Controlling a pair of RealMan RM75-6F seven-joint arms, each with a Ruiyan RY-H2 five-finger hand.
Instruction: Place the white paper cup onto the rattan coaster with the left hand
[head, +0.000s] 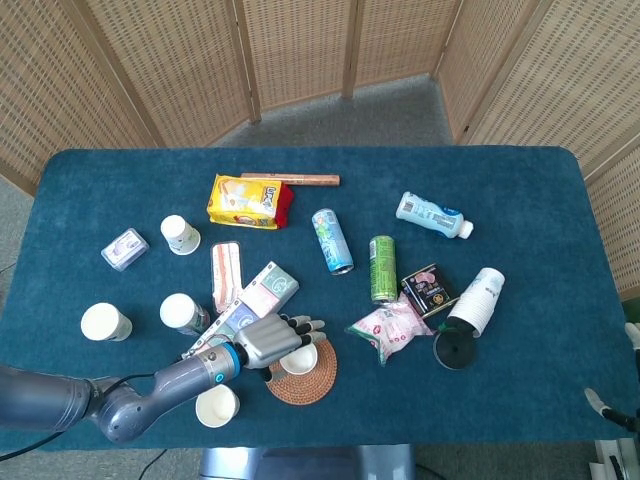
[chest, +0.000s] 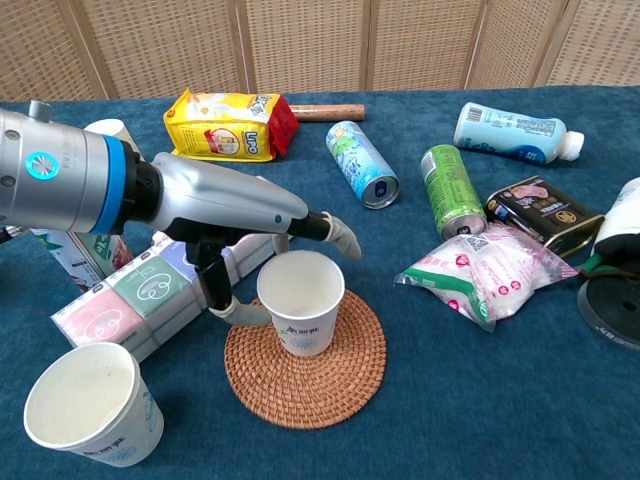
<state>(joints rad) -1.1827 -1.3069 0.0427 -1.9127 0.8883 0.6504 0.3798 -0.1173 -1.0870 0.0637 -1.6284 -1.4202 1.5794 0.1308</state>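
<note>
While my left hand (chest: 235, 225) hovers with fingers spread and nothing in it, just behind the white paper cup (chest: 300, 302), that cup stands upright on the rattan coaster (chest: 305, 360) near the tabletop's (head: 520, 180) front edge. My thumb sits low beside the cup; whether it touches is unclear. My right hand is at the table's right edge.

Looks like a staged test room: woven rattan screens (head: 300, 45) fence a blue-clothed surface (head: 520, 190) strewn with assorted packaged snacks (head: 248, 200).
</note>
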